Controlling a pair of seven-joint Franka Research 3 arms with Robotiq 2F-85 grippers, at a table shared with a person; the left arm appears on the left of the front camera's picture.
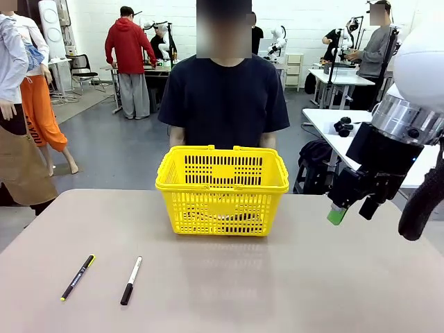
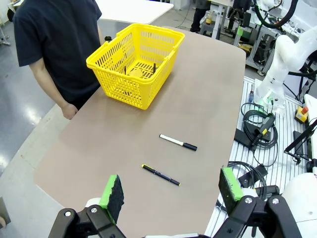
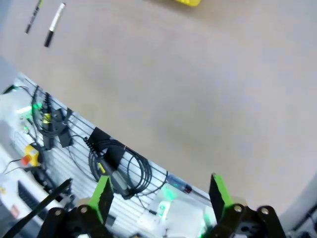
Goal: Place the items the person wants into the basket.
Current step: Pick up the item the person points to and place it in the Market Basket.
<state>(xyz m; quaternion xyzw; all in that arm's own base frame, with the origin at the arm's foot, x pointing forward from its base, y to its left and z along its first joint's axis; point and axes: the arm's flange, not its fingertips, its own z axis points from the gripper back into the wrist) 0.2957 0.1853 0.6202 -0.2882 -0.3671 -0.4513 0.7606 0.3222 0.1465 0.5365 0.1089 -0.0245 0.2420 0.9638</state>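
You are looking at a yellow basket [image 1: 222,191] sitting at the far side of the tabletop [image 1: 277,277], close to the far edge and right in front of the person [image 1: 225,90] in the dark shirt. In the left wrist view you can see a few dark things lying on the basket's floor, but they are too small to tell apart. Your right hand [image 1: 354,208] is hanging in the air over the right edge of the tabletop, beside the basket and well apart from it, with its fingers standing wide apart and nothing between them. Your left hand [image 2: 171,191] is floating above the near edge of the tabletop, and its green pads [image 2: 113,191] are also spread wide with nothing in them. A black pen with a yellow end [image 1: 78,277] and a black-and-white marker [image 1: 131,280] are lying near each other on the near left part of the tabletop, not touching. The whole middle and right of the tabletop are lying bare, so you are getting lots of open room between your hands and the basket.
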